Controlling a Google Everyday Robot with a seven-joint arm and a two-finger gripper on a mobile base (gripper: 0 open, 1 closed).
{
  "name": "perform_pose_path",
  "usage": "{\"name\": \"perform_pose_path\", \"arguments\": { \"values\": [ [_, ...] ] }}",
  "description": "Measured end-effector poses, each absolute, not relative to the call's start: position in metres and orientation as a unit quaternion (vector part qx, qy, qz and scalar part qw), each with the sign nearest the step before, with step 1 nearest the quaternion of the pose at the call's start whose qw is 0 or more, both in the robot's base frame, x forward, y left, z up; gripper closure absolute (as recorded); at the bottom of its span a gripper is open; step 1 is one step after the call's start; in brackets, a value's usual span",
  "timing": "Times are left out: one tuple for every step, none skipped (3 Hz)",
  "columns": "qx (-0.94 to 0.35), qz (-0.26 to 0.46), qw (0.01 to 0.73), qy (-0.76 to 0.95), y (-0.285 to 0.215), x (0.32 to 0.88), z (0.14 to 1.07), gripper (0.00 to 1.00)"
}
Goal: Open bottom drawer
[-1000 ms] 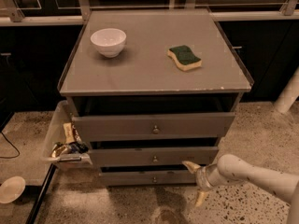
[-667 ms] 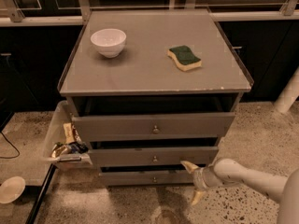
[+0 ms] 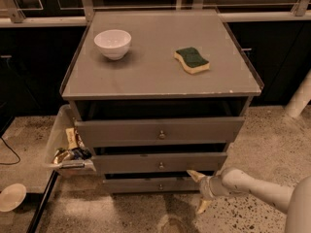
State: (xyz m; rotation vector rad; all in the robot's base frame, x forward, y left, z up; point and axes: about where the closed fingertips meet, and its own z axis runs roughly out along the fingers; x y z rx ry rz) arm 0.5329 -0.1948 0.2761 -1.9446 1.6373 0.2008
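- Camera view, nearest the lens: the end effector (image 3: 197, 192) sits low at the right, just above the speckled floor (image 3: 252, 144). Its white arm (image 3: 257, 191) reaches in from the lower right corner.
- Its two pale fingers are spread apart, one pointing up and one down, with nothing between them.
- Over the last second it has slid a little to the left. It is now just beside the right end of the bottom drawer (image 3: 141, 185), where before it stood slightly further out.
- I judge this to be the approach. The opening faces along the drawer front, but the end effector is not yet at the handle.
- The bottom drawer is the lowest and slimmest of the three grey fronts, tucked back under the one above. None of its inside shows, so it looks unopened.
- Its small round metal knob (image 3: 161, 186) sits at the centre of the front, left of the fingers and clearly apart from them.
- Above it come the middle drawer (image 3: 146, 162) and then the taller top drawer (image 3: 126, 130). Each has its own knob, and a dark gap shows over the top one.
- At the left side hangs a clear bin (image 3: 57, 135) with snack packets in it.
- Farthest back, the table (image 3: 146, 76) carries a white bowl (image 3: 112, 43) at the left and a green-and-yellow sponge (image 3: 192, 60) at the right, well apart.
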Motion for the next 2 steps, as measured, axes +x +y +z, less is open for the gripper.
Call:
{"name": "perform_pose_path", "arguments": {
  "values": [
    [-0.727, 0.073, 0.293, 0.617, -0.194, 0.532, 0.267, 0.0],
    [-0.73, 0.053, 0.303, 0.61, -0.189, 0.535, 0.248, 0.0]
  ]
}}
